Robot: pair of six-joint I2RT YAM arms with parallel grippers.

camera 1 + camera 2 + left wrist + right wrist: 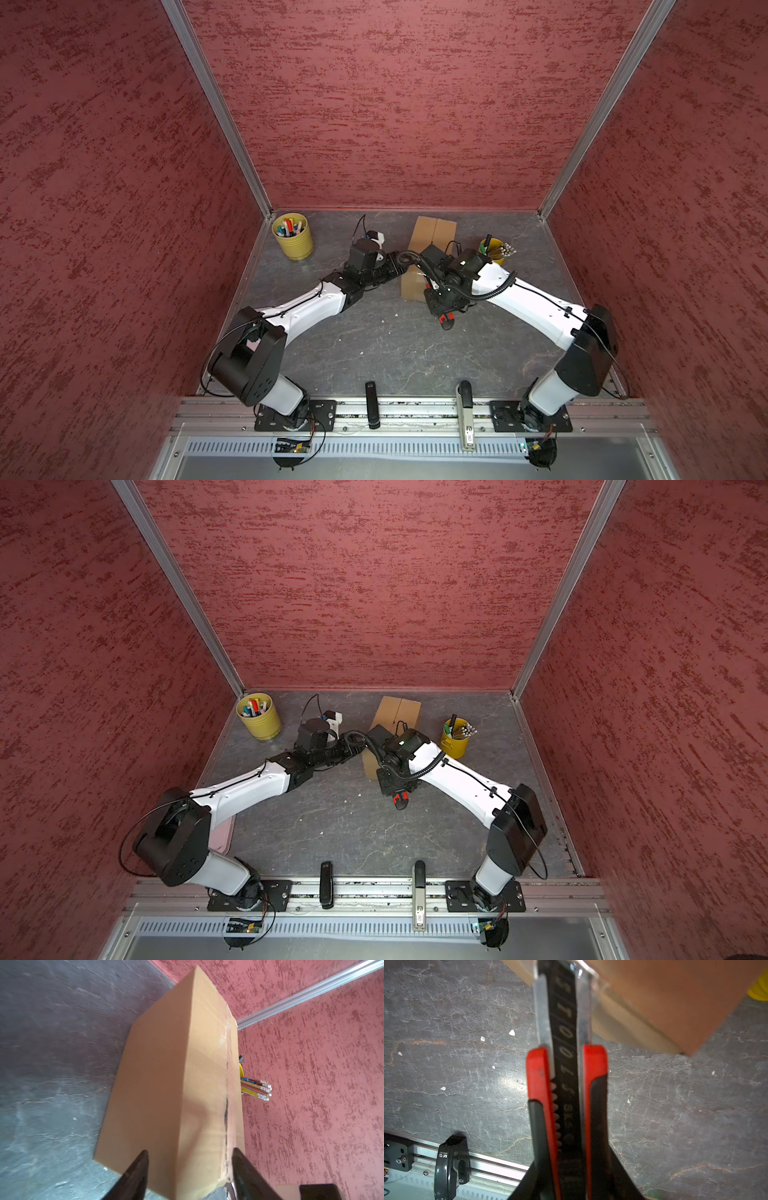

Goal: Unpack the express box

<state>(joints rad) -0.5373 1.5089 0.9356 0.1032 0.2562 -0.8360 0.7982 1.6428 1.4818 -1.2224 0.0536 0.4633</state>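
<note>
Box: we see the plain brown cardboard express box (432,232) on the grey stone-patterned desk (374,353), near the back wall.
Left hand: the left hand (190,1150) straddles the box's near corner; whether it is grasping, we cannot tell.
Right hand: the right hand (572,1167) is clenched on a red-and-black utility knife (564,1064).

Perhaps "SKS" on the knife (566,1084)

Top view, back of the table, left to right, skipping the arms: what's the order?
Order: yellow cup of markers → express box → yellow cup of pencils.
</note>
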